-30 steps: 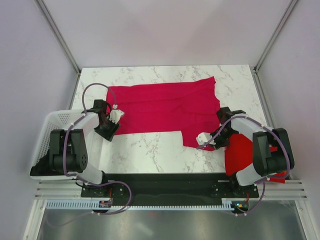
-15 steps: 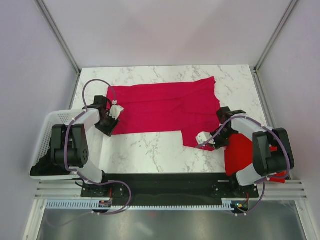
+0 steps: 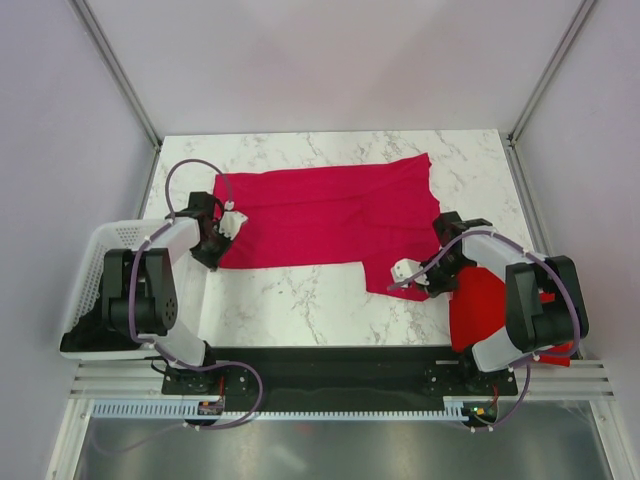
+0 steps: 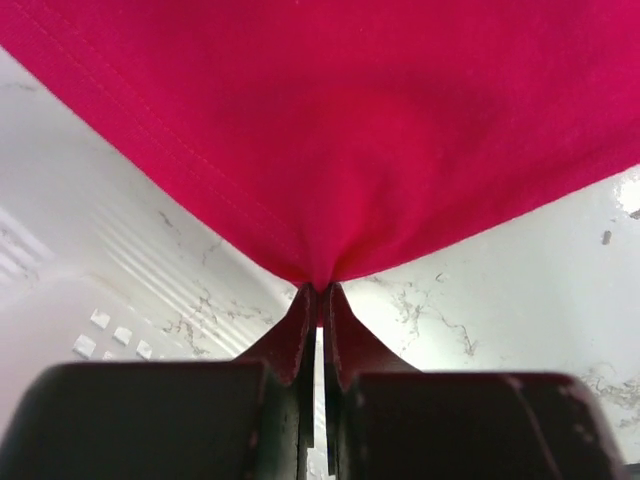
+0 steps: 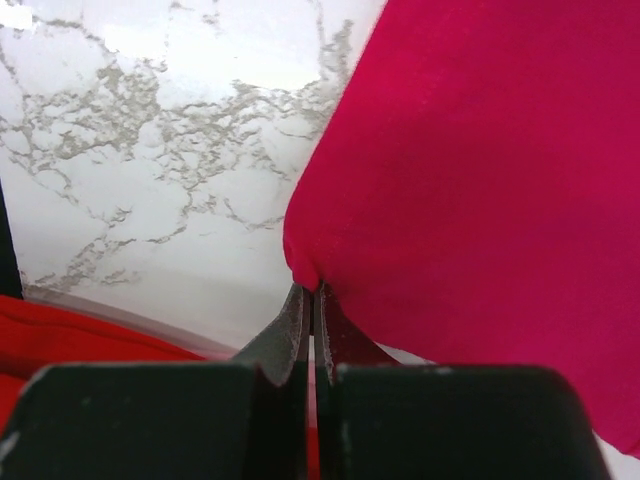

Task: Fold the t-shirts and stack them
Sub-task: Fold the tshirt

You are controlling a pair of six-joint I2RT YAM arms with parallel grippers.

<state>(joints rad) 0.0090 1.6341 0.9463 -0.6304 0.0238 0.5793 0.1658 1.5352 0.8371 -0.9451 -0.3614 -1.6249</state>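
- Left gripper (image 4: pixel 318 292): jaws shut, with a small tuck of the crimson-pink t-shirt (image 3: pixel 330 215) pinched at the tips. It has the shirt's near-left corner.
- Right gripper (image 5: pixel 312 290): jaws closed as well, nipping the shirt's near-right corner where the cloth juts nearest to the arms.
- The shirt is lying flat across the far half of the marble table (image 3: pixel 290 300), left to right, with a few shallow creases. Its near edge steps down on the right.
- Step in hand, as I read it: both near corners are gripped and the far side is already folded in, with the near side's fold next.
- To do it well:
  - Raise both corners together and level, just enough to clear the cloth beneath.
  - Keep the near edge lightly taut between the arms so it can't sag or twist.
  - Carry it towards the far edge, lay it over the folded side, then let go.
  - Both pinches look thin, only a small nub of cloth each. A fast pull may slip one out, so go slow.
  - The right side has more cloth hanging, so expect uneven drag there.
- Count:
  - T-shirts visible: two. One is the crimson-pink one on the table. The other is a bright red t-shirt (image 3: pixel 480 305), bunched at the near-right table edge under the right arm.
  - No orange one in view.
  - Grippers: two.
  - White basket (image 3: pixel 110 240): one, off the table's left side. I can't tell what's in it.
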